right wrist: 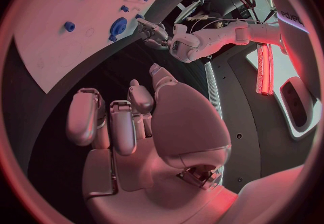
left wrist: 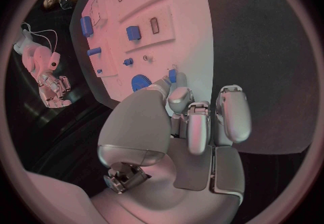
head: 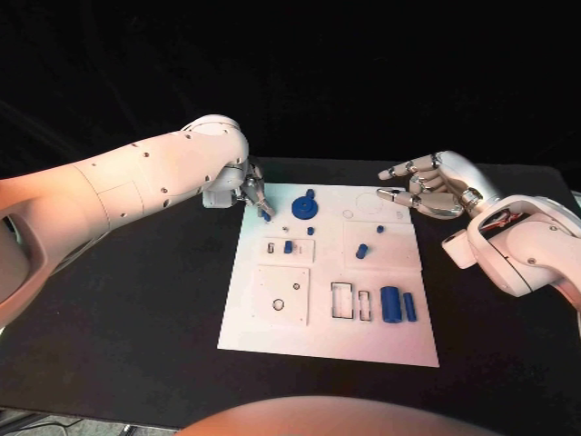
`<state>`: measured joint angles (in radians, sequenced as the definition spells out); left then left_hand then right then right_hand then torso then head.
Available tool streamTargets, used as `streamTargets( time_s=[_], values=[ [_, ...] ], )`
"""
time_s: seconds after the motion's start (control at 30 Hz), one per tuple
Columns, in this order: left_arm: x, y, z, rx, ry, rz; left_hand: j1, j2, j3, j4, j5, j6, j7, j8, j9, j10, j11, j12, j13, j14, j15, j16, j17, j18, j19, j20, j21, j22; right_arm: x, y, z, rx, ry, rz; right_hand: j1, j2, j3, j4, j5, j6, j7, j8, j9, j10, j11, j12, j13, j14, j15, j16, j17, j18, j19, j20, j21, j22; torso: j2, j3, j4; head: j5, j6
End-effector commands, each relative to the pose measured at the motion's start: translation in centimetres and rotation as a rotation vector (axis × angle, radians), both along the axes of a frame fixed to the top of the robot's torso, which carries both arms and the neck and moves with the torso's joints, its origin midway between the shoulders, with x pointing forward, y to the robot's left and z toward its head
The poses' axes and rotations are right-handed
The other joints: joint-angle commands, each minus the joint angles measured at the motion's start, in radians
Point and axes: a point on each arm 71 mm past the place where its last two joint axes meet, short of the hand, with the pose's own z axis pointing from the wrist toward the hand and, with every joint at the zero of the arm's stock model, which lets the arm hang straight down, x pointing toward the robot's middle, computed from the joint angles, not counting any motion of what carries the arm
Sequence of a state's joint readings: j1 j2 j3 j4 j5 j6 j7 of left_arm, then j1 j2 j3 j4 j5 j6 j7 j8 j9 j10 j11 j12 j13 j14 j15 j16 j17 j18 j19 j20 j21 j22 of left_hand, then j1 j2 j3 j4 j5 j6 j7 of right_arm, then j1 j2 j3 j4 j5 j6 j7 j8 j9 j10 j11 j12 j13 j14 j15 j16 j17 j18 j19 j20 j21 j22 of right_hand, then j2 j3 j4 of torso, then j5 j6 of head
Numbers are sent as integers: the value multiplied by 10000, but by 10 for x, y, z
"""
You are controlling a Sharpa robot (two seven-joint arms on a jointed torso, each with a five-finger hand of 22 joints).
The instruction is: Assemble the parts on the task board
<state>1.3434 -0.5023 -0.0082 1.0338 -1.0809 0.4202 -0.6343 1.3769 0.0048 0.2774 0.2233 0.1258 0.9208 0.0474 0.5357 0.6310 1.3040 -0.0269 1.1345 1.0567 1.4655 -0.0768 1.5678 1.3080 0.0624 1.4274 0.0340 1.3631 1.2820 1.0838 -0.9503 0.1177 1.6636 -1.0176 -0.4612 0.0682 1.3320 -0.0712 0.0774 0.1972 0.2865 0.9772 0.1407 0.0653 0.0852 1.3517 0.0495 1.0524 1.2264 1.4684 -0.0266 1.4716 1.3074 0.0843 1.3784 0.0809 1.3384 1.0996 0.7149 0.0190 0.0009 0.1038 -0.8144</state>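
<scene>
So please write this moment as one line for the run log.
left robot hand: pinches small blue part at task board far-left corner | right robot hand: open, above table beside board | blue gear: on board

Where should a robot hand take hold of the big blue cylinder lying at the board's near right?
Probably across its round middle, coming straight down from above. The big blue cylinder lies flat on the task board, long axis running toward and away from the robot. A slimmer blue piece sits close alongside, so that gap looks tight for fingers.

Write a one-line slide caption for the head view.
Left hand pinches a small blue part at the task board's corner; right hand hovers open.
</scene>
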Motion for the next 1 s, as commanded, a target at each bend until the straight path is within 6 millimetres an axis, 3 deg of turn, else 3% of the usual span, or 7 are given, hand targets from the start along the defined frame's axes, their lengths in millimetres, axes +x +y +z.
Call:
streamTargets(
  time_s=[0.03, 0.13, 0.2, 0.6, 0.83, 1.0],
  values=[
    [-1, -4, -2, -166, 131, -221, 6, -341, 1367, -659, 35, -86, 23, 114, 69, -14, 46, -64, -50, 1053, -15, 30, 2628, 74, -10, -43, -38, 18, -1, 2, -1, -55, 90, 178, 33, 32, -19, -23, 45, 28, 15, 21, 10, -73, 26, -38, -16, 645, 26, -30, 960, 56, -44, -14, -68, -6, -5, -2, 7, -5, -25],
    [-2, -4, -3, -194, 150, -267, -288, -678, 2228, -804, 10, -128, 64, 261, 146, 31, 36, -68, -84, 1053, -12, 30, 2628, 68, -10, 3, -46, 37, -1, 2, -1, -59, 100, 189, 33, 32, -19, -23, 45, 28, 15, 21, 10, -73, 26, -38, -16, 645, 26, -30, 960, 56, -44, -14, -68, -6, -5, 0, 7, -8, -28],
    [-2, -4, -3, -248, 111, -277, -392, -780, 2495, -879, 3, -147, 43, 317, 177, 44, 55, -66, -94, 1053, 0, 30, 2628, 71, -5, -3, -43, 51, -1, 2, -1, -61, 105, 193, 33, 32, -19, -23, 45, 28, 15, 21, 10, -73, 26, -38, -16, 645, 26, -30, 960, 56, -44, -14, -68, -6, -6, -1, 6, -10, -31],
    [-9, -3, 3, -1015, -691, -388, -571, -1336, 3369, -1411, -17, -112, 43, 492, 244, 224, 42, 57, -7, 1053, -3, 30, 2628, 43, 67, -2, 35, 195, -1, 1, -2, -72, 116, 185, 49, 47, -16, -29, 64, 30, 16, 22, 11, -69, 27, -26, -11, 644, 25, -36, 954, 57, -47, -15, -76, -17, -34, 8, 27, 7, -25],
    [-23, 2, 9, -1470, -1261, -445, -648, -1686, 3775, -1710, 104, 106, 51, 460, 154, 474, 40, 279, 238, 1053, -2, 30, 2628, -7, 188, -2, 192, 415, -1, 0, -2, -80, 129, 162, 46, 53, -17, -25, 67, 31, 17, 23, 11, -67, 27, -23, -10, 644, 25, -38, 952, 57, -47, -15, -76, -17, -56, 16, 56, 35, -36],
    [-37, 5, 8, -1675, -1378, -588, -680, -1775, 3878, -1784, 162, 198, 52, 424, 107, 536, 37, 320, 291, 1053, -2, 30, 2628, -23, 226, -2, 243, 486, 0, 0, -2, -81, 146, 156, 34, 70, -20, -13, 76, 33, 18, 24, 11, -66, 29, -23, -12, 645, 26, -39, 953, 57, -46, -15, -77, -16, -61, 14, 55, 84, -68]
  ],
)
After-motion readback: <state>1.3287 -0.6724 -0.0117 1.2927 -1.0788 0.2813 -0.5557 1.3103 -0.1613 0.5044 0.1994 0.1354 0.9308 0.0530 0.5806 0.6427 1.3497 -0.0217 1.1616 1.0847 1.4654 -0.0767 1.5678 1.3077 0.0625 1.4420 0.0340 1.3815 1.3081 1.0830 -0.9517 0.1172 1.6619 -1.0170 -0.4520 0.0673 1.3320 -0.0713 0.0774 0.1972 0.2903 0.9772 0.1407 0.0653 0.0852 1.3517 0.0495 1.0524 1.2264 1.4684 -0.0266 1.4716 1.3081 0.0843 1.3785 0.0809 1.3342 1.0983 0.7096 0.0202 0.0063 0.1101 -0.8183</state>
